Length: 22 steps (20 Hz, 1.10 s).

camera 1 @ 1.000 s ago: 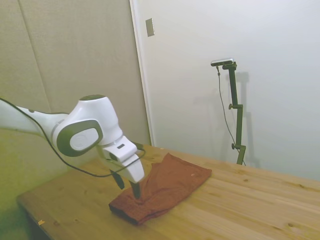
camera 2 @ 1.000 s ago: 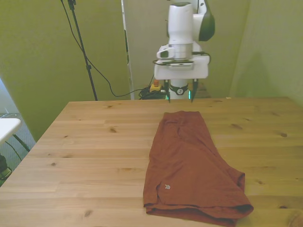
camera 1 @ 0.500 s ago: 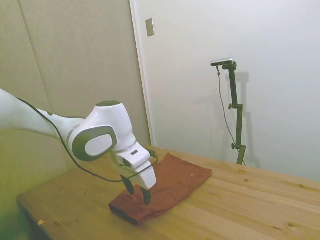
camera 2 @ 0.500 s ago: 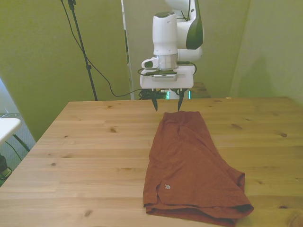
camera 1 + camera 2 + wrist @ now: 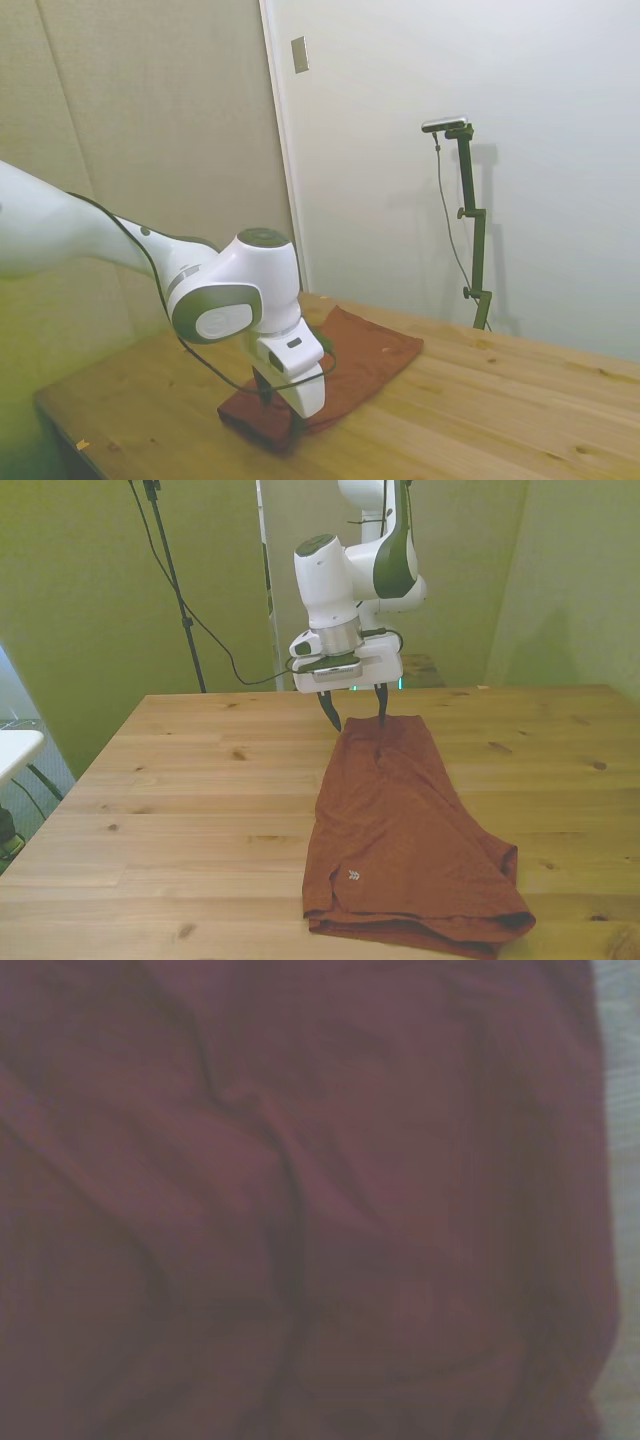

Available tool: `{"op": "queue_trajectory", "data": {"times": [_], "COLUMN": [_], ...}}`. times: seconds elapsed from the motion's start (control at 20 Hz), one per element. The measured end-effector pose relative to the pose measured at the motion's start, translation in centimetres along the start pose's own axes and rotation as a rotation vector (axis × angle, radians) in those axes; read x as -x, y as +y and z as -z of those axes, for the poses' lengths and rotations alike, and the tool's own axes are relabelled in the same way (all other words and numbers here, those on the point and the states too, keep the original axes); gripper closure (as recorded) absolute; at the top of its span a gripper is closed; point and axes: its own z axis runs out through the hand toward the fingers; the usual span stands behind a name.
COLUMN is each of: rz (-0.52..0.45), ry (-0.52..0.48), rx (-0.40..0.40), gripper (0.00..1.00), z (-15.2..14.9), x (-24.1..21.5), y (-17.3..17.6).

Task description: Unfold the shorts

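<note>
I have the claw [image 5: 356, 720] spread wide, its two dark fingers [image 5: 329, 713] pointing down at the narrow end of the shorts [image 5: 398, 826], the end nearest the arm's base. In the front view one fingertip sits at the fabric's corner on that view's left, and the other is over the cloth near its top edge. Nothing is between them yet. I can't tell whether the tips touch the fabric or hang just above it. In the side view the claw [image 5: 283, 413] is low over the near end of the shorts [image 5: 362, 357], with the wrist blocking most of the fingers.

The wrist view is filled with blurred rust-red cloth [image 5: 300, 1200], creased in soft ridges, with a pale strip of table [image 5: 617, 1080] along one edge.

The shorts lie folded and flat on the wooden table [image 5: 180, 820], running from the claw toward the front camera and widening as they go. The wide end shows stacked layers at its edge. A small pale logo [image 5: 349, 876] sits near the corner on the front view's left.
</note>
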Motion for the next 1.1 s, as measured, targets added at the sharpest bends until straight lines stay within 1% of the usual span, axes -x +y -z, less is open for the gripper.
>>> {"op": "queue_trajectory", "data": {"times": [0.05,0.2,0.3,0.6,1.1], "rz": [0.007,0.042,0.054,0.055,0.061], "ry": [-0.009,-0.054,-0.063,-0.074,-0.074], "rx": [0.001,-0.007,-0.002,0.009,0.008], "gripper": [1.0,1.0,1.0,1.0,1.0], "z": [-0.1,-0.6,-0.9,-1.5,-1.3], "x": [0.0,0.3,0.2,0.0,-0.1], "y": [0.0,0.1,0.1,0.0,-0.2]}}
